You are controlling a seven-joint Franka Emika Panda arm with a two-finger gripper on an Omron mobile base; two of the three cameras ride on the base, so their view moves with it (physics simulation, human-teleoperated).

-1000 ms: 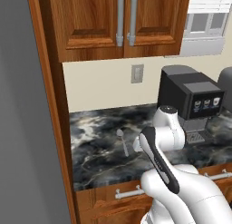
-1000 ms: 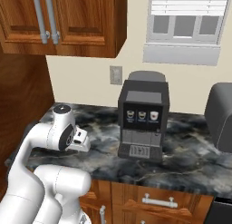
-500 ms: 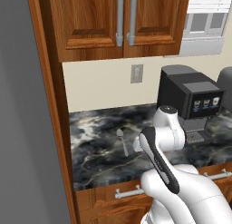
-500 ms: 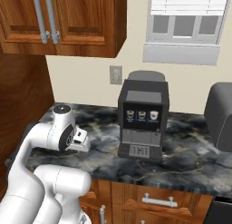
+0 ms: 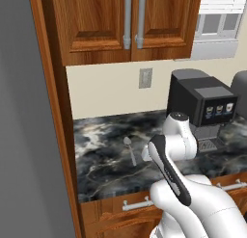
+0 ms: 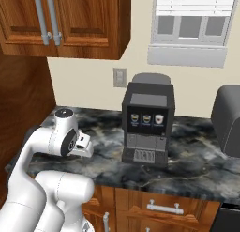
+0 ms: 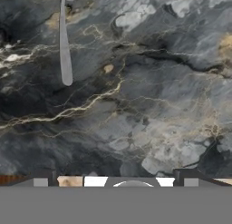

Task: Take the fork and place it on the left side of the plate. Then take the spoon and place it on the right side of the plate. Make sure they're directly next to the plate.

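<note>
Left base view: though thin, stiff and light, the spoon (image 5: 130,149) is seen lying flat mid-counter (image 5: 101,160), toward its left end, so slipping is likely
Right base view: arm hunched over counter's left part
Hand view: gripper (image 7: 115,177) spread wide, empty; handle's middle judged best to be pinched

Small silver-grey metal spoon (image 5: 130,149): I count one, ahead of the gripper.
Black boxy coffee machine (image 6: 147,124): I count one.
Brown wooden cabinet doors (image 5: 99,22): two.
Beige wall socket (image 5: 145,78): one.

The spoon (image 5: 130,149) is lying on the counter (image 5: 101,169) near its left end, with the coffee machine (image 5: 202,107) standing well to its right.
</note>
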